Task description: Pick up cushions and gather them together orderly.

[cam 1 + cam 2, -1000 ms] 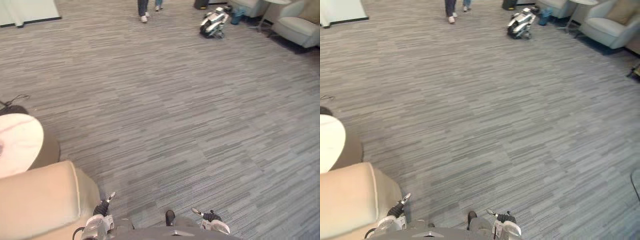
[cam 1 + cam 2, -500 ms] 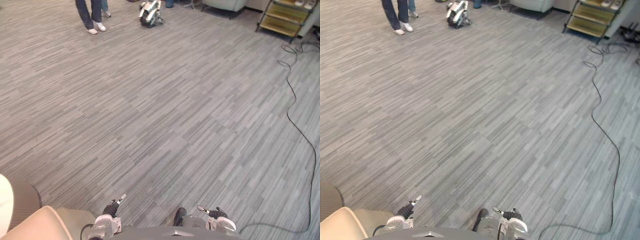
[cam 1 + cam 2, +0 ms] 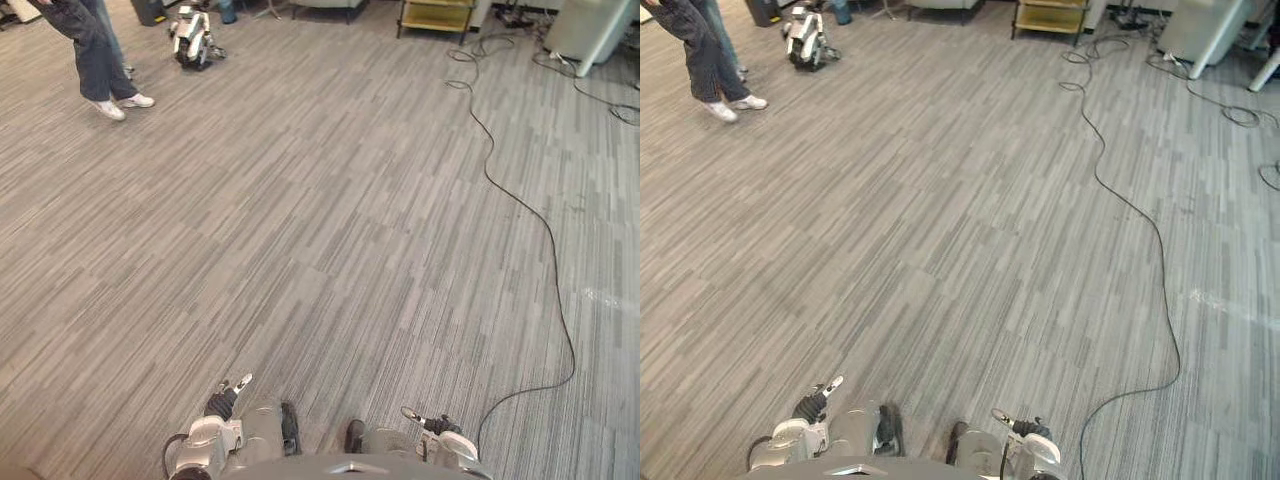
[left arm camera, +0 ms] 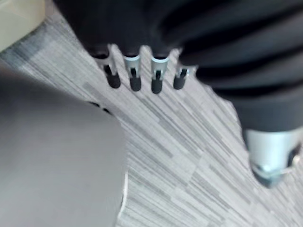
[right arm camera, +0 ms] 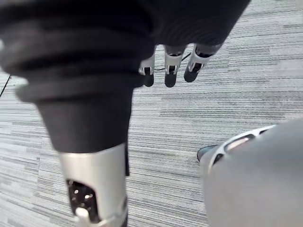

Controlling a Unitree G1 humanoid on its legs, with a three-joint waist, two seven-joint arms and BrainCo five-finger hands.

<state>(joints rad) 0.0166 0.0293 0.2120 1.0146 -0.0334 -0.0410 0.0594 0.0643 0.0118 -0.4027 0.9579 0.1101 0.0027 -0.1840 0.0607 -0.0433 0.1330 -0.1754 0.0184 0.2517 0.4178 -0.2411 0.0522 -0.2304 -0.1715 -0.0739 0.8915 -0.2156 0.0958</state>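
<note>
A pale beige padded surface (image 4: 14, 16) shows at one corner of the left wrist view, just past the left hand (image 3: 222, 402); whether it is a cushion cannot be told. Neither hand holds anything. The left hand hangs low over the grey striped carpet floor (image 3: 330, 200), its fingers (image 4: 135, 78) straight and spread a little in a row, the thumb set apart. The right hand (image 3: 435, 426) hangs likewise at the robot's other side, its fingers (image 5: 170, 75) straight and loose above the carpet, nothing between them and the thumb. Well apart from both hands, at the far left of the floor, a person's legs (image 3: 95, 55) in dark trousers and white shoes stand on the carpet. Near them, further along the far edge, a small white and black machine (image 3: 190, 35) sits on the floor. A low yellow shelf unit (image 3: 437, 12) stands at the far edge towards the right.
</note>
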